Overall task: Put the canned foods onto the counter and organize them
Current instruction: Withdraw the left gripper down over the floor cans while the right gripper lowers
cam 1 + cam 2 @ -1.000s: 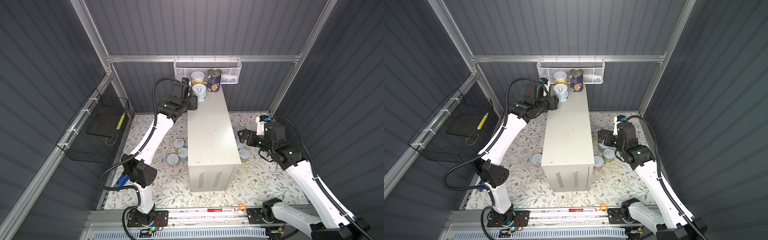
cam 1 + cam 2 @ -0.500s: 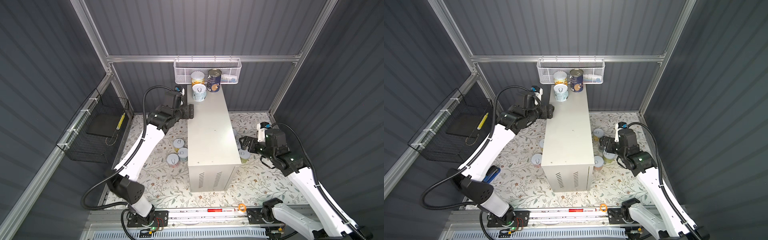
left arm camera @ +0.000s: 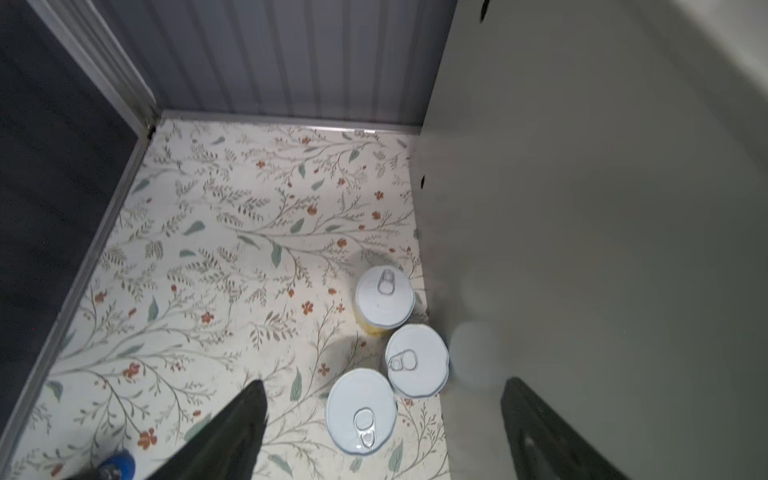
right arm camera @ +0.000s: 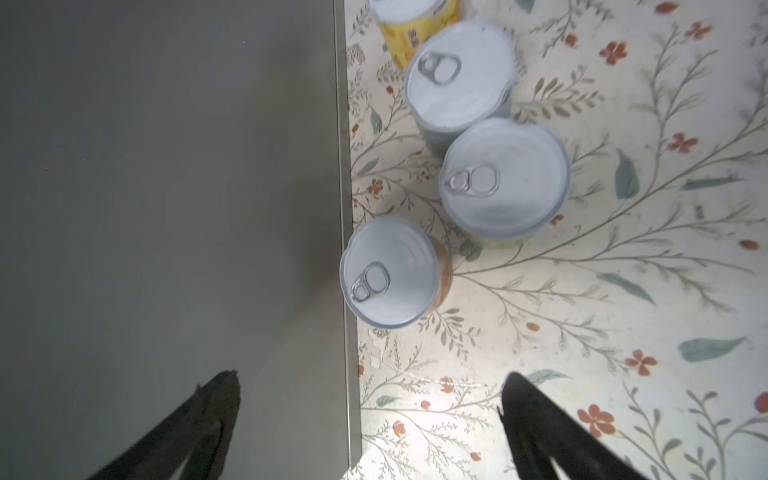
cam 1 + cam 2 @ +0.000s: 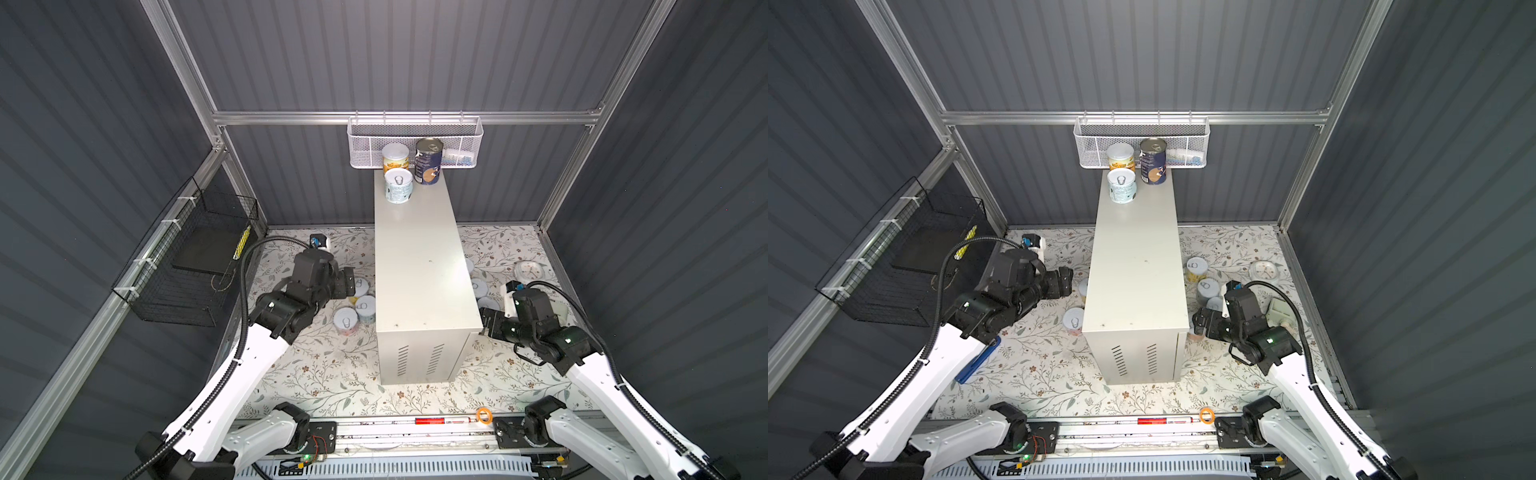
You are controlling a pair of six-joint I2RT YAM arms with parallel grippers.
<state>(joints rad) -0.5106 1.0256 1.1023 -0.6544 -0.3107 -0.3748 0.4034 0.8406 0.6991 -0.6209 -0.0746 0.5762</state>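
The counter [image 5: 419,266] is a tall white box in the middle of the floor. On its far end stand a pale blue can [image 5: 398,185], a yellow can [image 5: 395,157] and a taller navy can [image 5: 428,161]. My left gripper [image 3: 384,399] hangs open over three white-lidded cans [image 3: 360,411] [image 3: 417,359] [image 3: 385,300] on the floor by the counter's left side. My right gripper [image 4: 370,386] is open and empty beside the counter's right side. Near it stand several floor cans [image 4: 390,272] [image 4: 505,178] [image 4: 459,75].
A white mesh basket [image 5: 415,141] hangs on the back wall behind the counter. A black wire basket [image 5: 191,266] hangs on the left wall. A round clock [image 5: 528,271] lies at the right, a blue object [image 5: 976,359] under the left arm.
My left gripper opened off the pale blue can on the counter, then drew back and dropped to the floor cans on the left. The right arm moved nearer and lower beside the counter.
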